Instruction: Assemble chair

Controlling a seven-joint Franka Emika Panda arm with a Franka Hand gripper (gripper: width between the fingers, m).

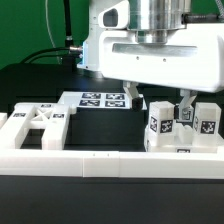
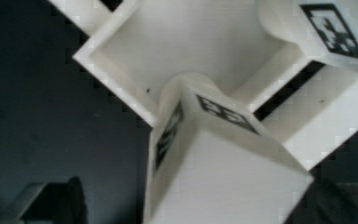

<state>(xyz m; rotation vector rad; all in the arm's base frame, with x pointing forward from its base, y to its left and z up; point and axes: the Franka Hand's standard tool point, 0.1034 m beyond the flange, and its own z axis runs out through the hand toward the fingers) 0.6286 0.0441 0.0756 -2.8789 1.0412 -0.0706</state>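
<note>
Two dark fingers (image 1: 133, 97) of the gripper (image 1: 160, 102) hang wide apart, right of centre in the exterior view, and grip nothing. A tagged post (image 1: 160, 124) stands between them. The finger toward the exterior view's left is clear of the post; whether the other one touches it cannot be told.

That post belongs to the chair assembly (image 1: 185, 138), a cluster of white blocks in the lower right of the exterior view. A second tagged post (image 1: 206, 118) rises just beside the finger on the exterior view's right and crowds that side. In the wrist view the first post (image 2: 220, 165) runs up to a white slab (image 2: 158, 50), with dark gaps on both sides.

An open-frame chair part (image 1: 35, 125) lies flat in the lower left of the exterior view, well apart from the cluster. The marker board (image 1: 100, 100) lies flat behind, near the centre. A low border wall (image 1: 100, 160) spans the bottom of the frame, just in front of both chair pieces, closing that edge. Bare black table (image 1: 105, 128) shows between frame part and cluster, which leaves free room on the gripper's open side.
</note>
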